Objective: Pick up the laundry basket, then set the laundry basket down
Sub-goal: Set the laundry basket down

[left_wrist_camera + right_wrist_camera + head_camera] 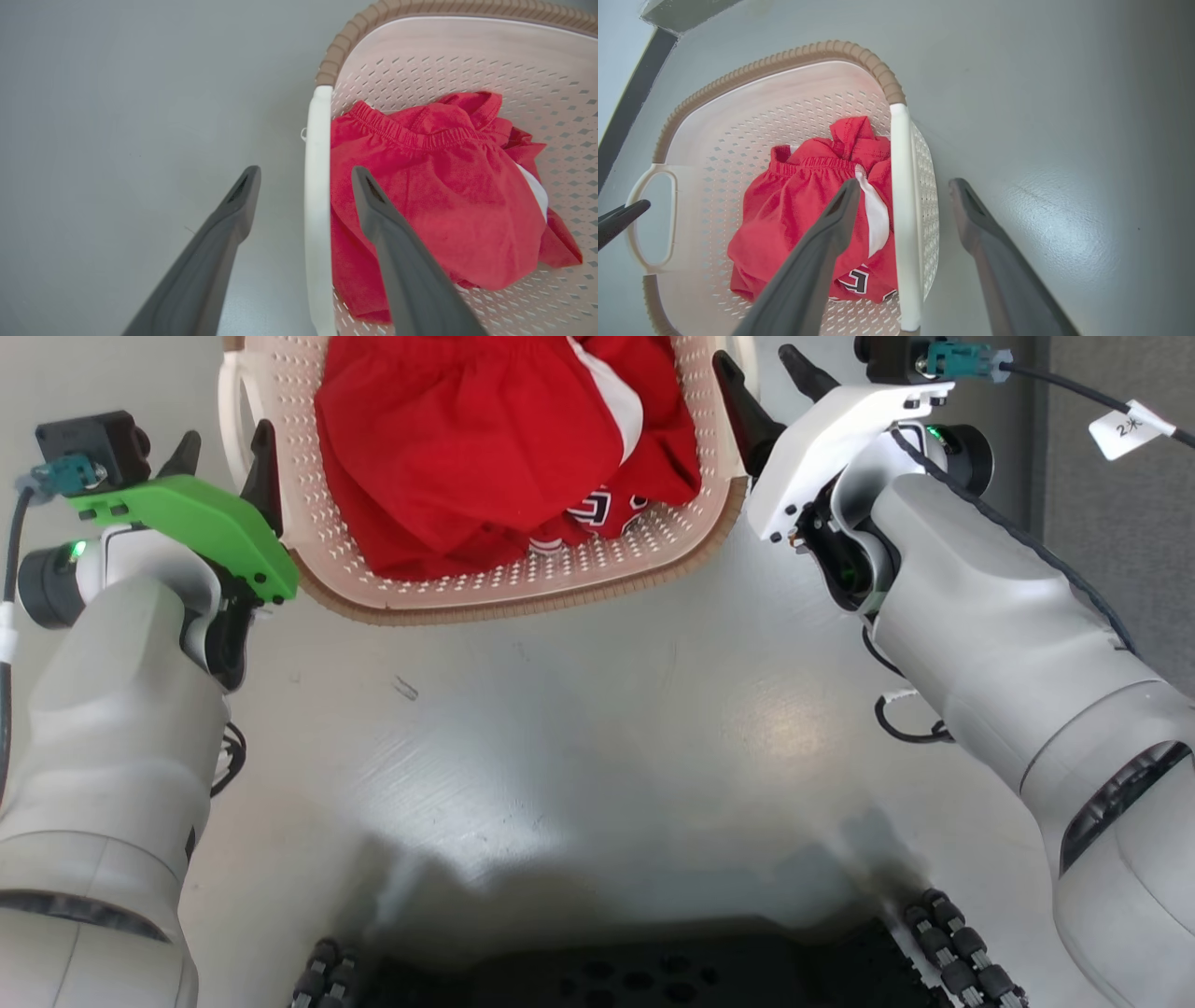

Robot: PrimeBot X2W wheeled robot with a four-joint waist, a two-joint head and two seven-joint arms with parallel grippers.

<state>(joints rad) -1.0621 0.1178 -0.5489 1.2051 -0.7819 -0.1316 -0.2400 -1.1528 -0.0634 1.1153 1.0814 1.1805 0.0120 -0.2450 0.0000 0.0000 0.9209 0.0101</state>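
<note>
while handles (317, 196) are straddled by left gripper (304, 171) and right gripper (904, 183), both parted, cream-white perforated plastic laundry basket (579, 574) is judged unlifted.

The laundry basket (485, 583) is upright, cream-white and perforated, with a brown woven-look rim (523, 609) and white side handles (317, 210) (one on each side), red clothing (485, 439) heaped inside.

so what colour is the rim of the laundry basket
Brown, woven-look, on the laundry basket; clearest in the right wrist view.
</note>
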